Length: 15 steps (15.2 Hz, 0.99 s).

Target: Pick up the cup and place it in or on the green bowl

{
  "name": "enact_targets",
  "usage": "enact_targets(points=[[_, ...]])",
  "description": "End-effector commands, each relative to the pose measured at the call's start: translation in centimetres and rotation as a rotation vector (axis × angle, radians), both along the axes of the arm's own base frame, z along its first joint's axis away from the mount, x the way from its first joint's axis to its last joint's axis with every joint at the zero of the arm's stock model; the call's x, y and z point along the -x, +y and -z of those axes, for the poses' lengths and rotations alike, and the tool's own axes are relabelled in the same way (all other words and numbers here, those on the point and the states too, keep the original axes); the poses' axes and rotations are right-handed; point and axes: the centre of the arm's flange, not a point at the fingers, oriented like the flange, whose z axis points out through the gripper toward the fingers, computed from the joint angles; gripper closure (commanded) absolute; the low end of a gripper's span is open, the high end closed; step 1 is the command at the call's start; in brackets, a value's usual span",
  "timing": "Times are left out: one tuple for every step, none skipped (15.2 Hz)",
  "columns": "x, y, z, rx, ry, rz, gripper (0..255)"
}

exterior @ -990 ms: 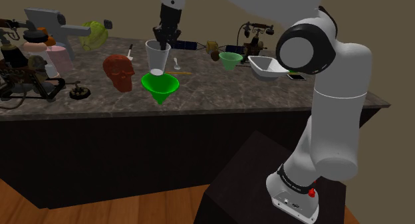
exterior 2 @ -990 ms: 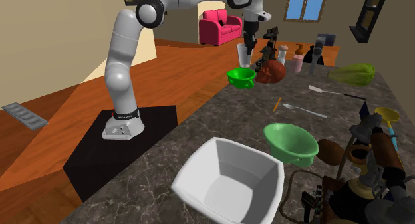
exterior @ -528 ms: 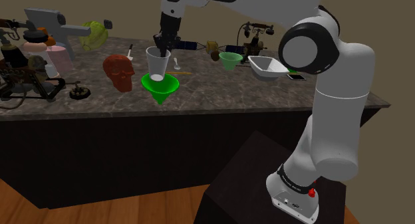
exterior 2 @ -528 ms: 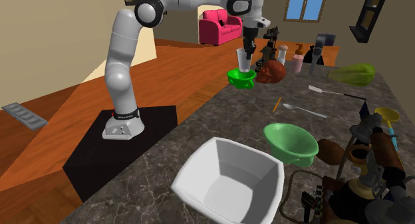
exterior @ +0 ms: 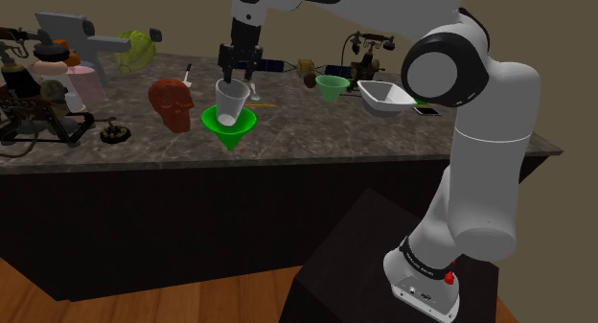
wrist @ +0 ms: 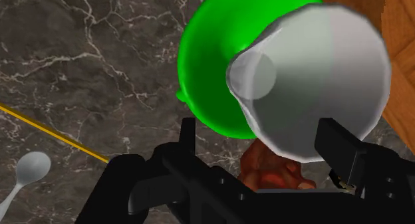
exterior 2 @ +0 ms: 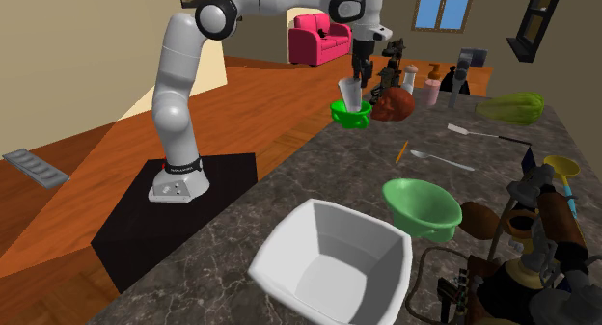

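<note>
- You are looking at the cup (exterior: 230, 101) sitting inside the green bowl (exterior: 230, 129). The bowl is sitting close to the front edge of the counter (exterior: 316, 134), the edge on the robot stand's side.
- The cup is not standing straight. It is leaning, with its small bottom down in the bowl and its wide mouth pointing up toward the gripper (exterior: 237, 70).
- The gripper is hanging just above the cup. Its two fingers (wrist: 188, 133) are standing wide apart and are squeezing nothing, so the cup is let go.
- In the wrist view, one finger is showing in front of the cup's rim. I cannot tell if it is touching the rim.
- I am thinking the placing is nearly done, and only backing away is left.
- The cup's mouth is lying right under the fingers, so going straight up is looking safest to me. Sliding sideways could be bumping the rim and tipping the cup out.
- A red skull (exterior: 172, 103) is sitting just beside the bowl, farther from the front edge.
</note>
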Motion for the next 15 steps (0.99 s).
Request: enact_targets(points=[[0.0, 0.0, 0.0, 0.0, 0.0, 0.0, 0], [0.0, 0.0, 0.0, 0.0, 0.0, 0.0, 0], [0.0, 0.0, 0.0, 0.0, 0.0, 0.0, 0], [0.1, -0.2, -1.3, 0.0, 0.0, 0.0, 0], [0.2, -0.4, -2.6, 0.0, 0.0, 0.0, 0], [0.2, -0.6, -3.9, 0.0, 0.0, 0.0, 0], [0.3, -0.7, -4.9, 0.0, 0.0, 0.0, 0], [0.3, -0.7, -4.9, 0.0, 0.0, 0.0, 0], [0.3, -0.7, -4.9, 0.0, 0.0, 0.0, 0], [0.3, -0.7, -4.9, 0.0, 0.0, 0.0, 0], [0.3, -0.7, -4.9, 0.0, 0.0, 0.0, 0], [0.3, -0.7, -4.9, 0.0, 0.0, 0.0, 0], [0.3, -0.7, -4.9, 0.0, 0.0, 0.0, 0], [0.3, -0.7, -4.9, 0.0, 0.0, 0.0, 0], [0.3, -0.7, -4.9, 0.0, 0.0, 0.0, 0]])
